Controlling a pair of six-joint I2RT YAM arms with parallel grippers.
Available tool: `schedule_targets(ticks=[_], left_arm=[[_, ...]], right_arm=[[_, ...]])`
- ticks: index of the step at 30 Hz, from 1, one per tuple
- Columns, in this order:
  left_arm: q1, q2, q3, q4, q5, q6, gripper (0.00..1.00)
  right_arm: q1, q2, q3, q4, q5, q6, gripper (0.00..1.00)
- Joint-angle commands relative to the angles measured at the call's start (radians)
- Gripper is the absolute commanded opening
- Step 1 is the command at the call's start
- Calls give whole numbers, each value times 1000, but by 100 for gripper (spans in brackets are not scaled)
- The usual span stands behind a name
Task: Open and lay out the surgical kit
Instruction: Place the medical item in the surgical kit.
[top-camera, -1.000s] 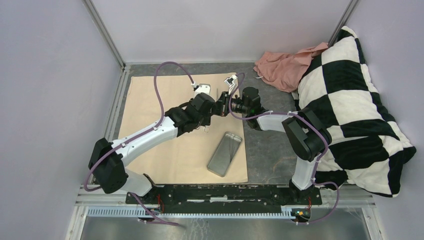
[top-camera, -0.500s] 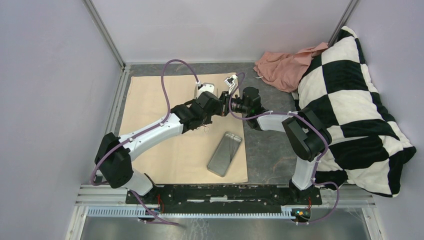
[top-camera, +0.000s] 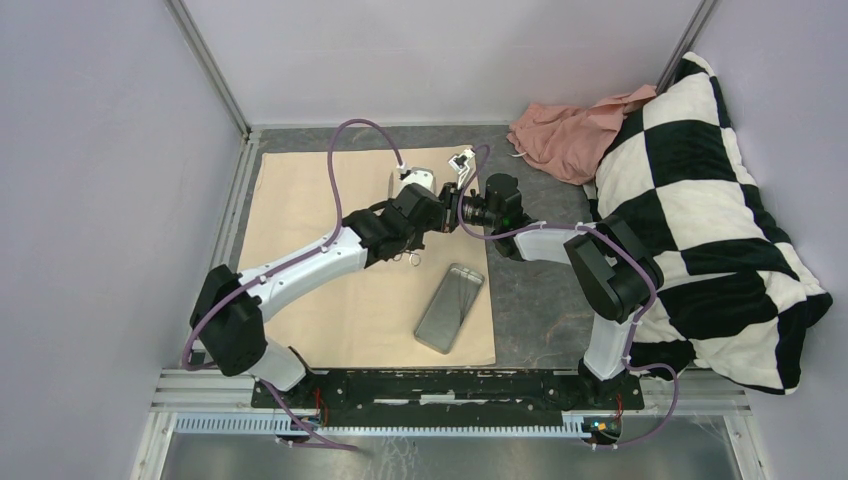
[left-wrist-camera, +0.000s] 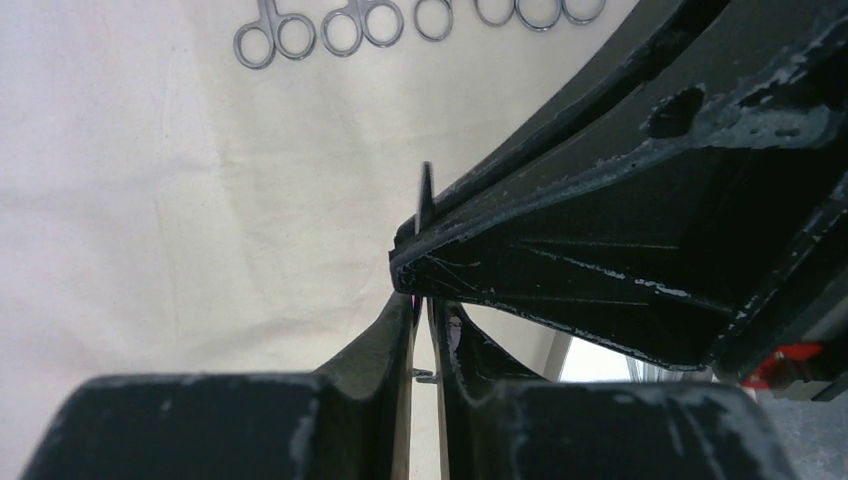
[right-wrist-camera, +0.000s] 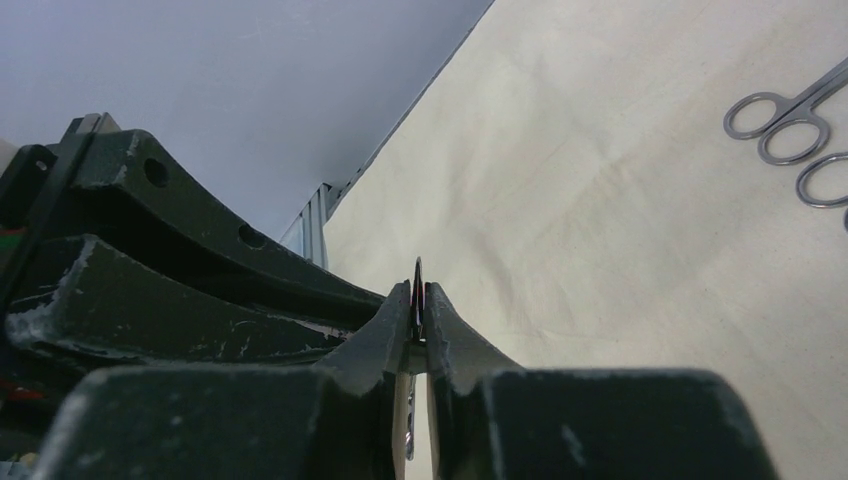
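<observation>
Left wrist: instrument (left-wrist-camera: 425, 200) mostly hidden.

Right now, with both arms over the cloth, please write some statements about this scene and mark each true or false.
The steel tray lies on the beige cloth. True.
The right end effector is open and empty. False: it is shut on a slim instrument.
Ring-handled instruments lie on the cloth. True.
The pink fabric sits inside the tray. False: it lies beside the checkered pillow, off the cloth.
The left end effector is shut on the slim instrument too. True.
</observation>
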Motion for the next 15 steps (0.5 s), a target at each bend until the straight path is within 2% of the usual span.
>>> schedule_targets(ticks=[1,3,6,10,15], left_arm=[[40,-77,-33,31,85,66,2],[82,-124,-78,74,181,96,2],[160,-190,-136,115,324,146,2],[267,-256,-209,150,506,213,2],[353,-284,-228,135,636,270,2]], right_arm=[[1,-33,26,47,-25,-54,23],[-6,-57,10,27,-13,-88,44],[-31,-109,-45,45,0,-129,69],[-85,-200,-127,60,14,-187,82],[-141,-276,-179,-17,66,-280,85]])
